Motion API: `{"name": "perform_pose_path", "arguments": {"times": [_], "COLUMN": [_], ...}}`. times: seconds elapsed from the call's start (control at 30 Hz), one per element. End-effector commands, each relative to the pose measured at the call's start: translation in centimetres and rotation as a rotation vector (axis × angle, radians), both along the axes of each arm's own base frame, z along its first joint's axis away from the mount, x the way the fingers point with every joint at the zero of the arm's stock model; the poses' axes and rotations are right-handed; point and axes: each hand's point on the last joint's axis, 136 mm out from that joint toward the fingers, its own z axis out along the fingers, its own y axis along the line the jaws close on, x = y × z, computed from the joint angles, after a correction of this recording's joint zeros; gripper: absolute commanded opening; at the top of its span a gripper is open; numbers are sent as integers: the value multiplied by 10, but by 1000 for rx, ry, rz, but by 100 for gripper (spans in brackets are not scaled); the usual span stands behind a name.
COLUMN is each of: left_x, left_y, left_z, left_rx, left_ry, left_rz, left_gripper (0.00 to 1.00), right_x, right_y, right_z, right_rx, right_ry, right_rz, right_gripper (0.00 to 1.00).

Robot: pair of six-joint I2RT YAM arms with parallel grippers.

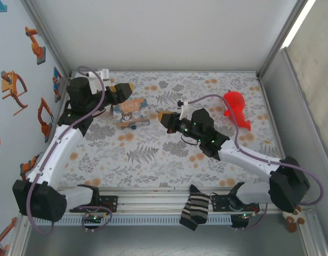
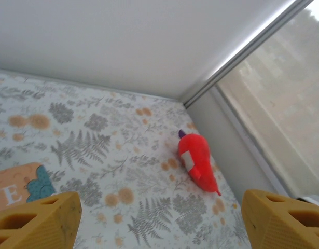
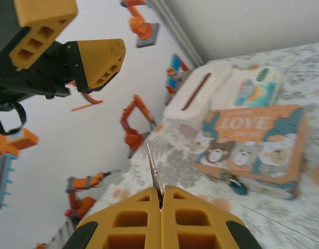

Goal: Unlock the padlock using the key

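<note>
— Between the right jaws, what's that sliver?
— Key, clamped tight, sticking out past the tips.
— Padlock?
— Ahead of those jaws, on the front side of the box. Left jaws, beyond and above, stand wide apart.

Padlock: tiny, blue-bodied, hangs on the front side of the "LOVE" box; shackle too small to make out.

Key: thin dark-silvery sliver, stands nearly upright with a slight lean to the left, lower end pinched between the closed fingers of the right gripper, clear of the padlock.
</note>
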Motion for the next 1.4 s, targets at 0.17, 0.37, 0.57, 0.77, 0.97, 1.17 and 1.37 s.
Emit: {"name": "perform_pose_path", "arguments": {"times": [0.17,0.37,0.57,0.77,0.97,1.17,1.37], "left_x": [35,54,59,59,48,26,-5], "left_y": [-18,-29,-49,-58,-64,-82,-109], "left_z": [-122,-173,-204,-222,-237,-247,-249], "left_rx": [298,436,453,490,515,542,573], "left_ry": [376,508,591,623,660,676,670], "left_rz": [-3,8,-41,-61,-91,-143,-222], "left_gripper": [81,81,82,83,83,84,84], "right_x": [7,2,-1,1,2,4,5], "right_y": [-75,-98,-111,-115,-117,-121,-129], "right_z": [-46,-61,-70,-75,-78,-82,-89], "right_rx": [-331,-368,-394,-402,-405,-405,-399], "right_ry": [27,63,79,89,95,110,134], "right_rz": [-283,-341,-377,-387,-395,-399,-403], "right_gripper": [0,0,0,0,0,0,0]}}
